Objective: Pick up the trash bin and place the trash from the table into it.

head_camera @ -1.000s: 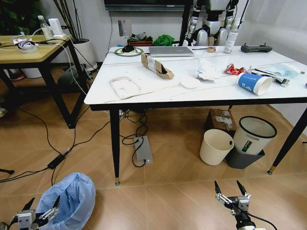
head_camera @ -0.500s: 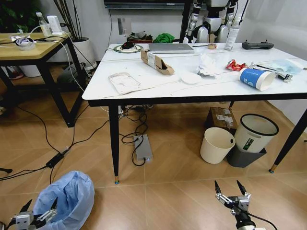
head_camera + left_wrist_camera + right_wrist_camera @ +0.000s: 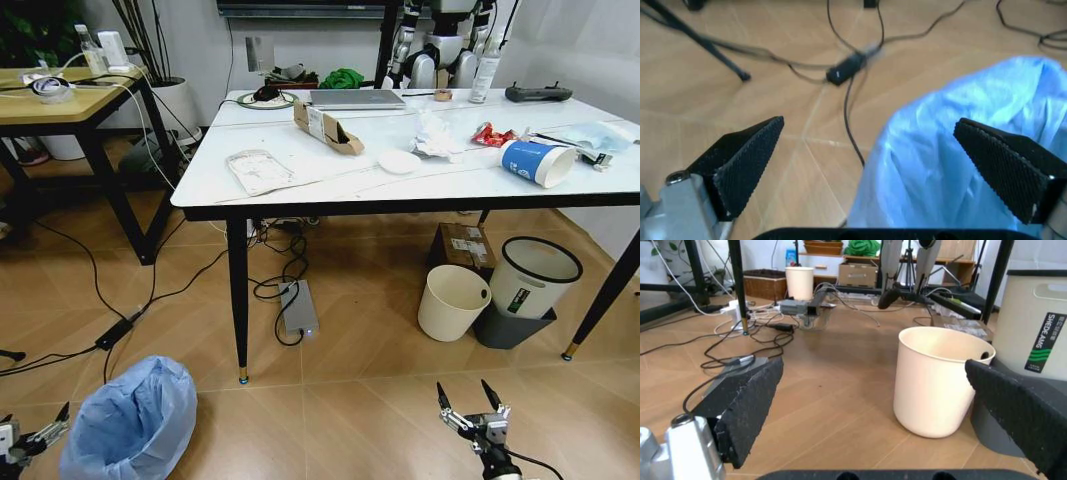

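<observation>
The trash bin (image 3: pixel 132 422), lined with a crinkled light-blue bag, stands on the floor in front of the table's near left leg. My left gripper (image 3: pixel 35 428) hangs open just left of it. In the left wrist view the bin (image 3: pixel 960 145) lies under one of the wide-spread fingers (image 3: pixel 747 157), and nothing is gripped. My right gripper (image 3: pixel 464 392) is open low over the bare floor. On the table (image 3: pixel 300 195) lie the trash: a cardboard box (image 3: pixel 328 132), tissues (image 3: pixel 435 140), a blue cup (image 3: pixel 535 162), a red wrapper (image 3: pixel 490 135) and a mask (image 3: pixel 597 135).
A cream bucket (image 3: pixel 452 303) and a white black-rimmed bin (image 3: pixel 533 278) stand under the table's right side, both facing the right wrist camera (image 3: pixel 940 380). Cables and a power strip (image 3: pixel 298 310) lie under the table. A wooden table (image 3: pixel 70 105) stands at left. A laptop (image 3: pixel 355 98) sits at the table's back.
My left gripper has moved left, off the front of the bin to its left side. The right gripper sits slightly lower and further left. The camera has tilted a little.
</observation>
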You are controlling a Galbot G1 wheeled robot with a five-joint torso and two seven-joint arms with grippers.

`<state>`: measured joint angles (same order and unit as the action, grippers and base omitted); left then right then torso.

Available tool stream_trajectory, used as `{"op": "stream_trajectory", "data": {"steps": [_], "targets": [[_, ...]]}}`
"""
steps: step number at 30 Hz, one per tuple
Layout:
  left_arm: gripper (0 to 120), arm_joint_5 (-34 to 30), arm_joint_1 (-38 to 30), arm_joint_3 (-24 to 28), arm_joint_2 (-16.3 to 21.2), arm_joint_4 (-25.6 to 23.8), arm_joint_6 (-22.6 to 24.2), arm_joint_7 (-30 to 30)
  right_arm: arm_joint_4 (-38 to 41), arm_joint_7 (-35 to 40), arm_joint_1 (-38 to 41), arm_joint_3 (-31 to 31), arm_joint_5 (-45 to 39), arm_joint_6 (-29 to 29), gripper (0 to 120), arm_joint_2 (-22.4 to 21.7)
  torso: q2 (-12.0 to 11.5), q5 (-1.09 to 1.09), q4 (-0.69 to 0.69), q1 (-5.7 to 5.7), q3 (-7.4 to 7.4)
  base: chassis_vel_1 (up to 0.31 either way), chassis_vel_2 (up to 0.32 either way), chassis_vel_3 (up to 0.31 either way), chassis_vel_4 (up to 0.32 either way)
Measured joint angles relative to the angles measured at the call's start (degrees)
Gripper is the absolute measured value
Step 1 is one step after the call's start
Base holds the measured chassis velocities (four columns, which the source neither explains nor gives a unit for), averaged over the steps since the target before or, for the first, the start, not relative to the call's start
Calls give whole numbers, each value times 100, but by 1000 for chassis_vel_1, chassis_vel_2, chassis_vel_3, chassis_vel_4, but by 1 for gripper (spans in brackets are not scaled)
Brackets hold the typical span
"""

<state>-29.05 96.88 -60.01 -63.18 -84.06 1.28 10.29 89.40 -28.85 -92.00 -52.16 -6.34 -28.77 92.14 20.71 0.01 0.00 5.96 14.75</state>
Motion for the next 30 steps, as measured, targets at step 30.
{"op": "stream_trajectory", "data": {"steps": [30], "targets": [[84,624,-1192,356,-111,1516,405,473,199,-12,-163,-48,38,41,100,0,36,-1,1,13,24,0,0,0,0]]}}
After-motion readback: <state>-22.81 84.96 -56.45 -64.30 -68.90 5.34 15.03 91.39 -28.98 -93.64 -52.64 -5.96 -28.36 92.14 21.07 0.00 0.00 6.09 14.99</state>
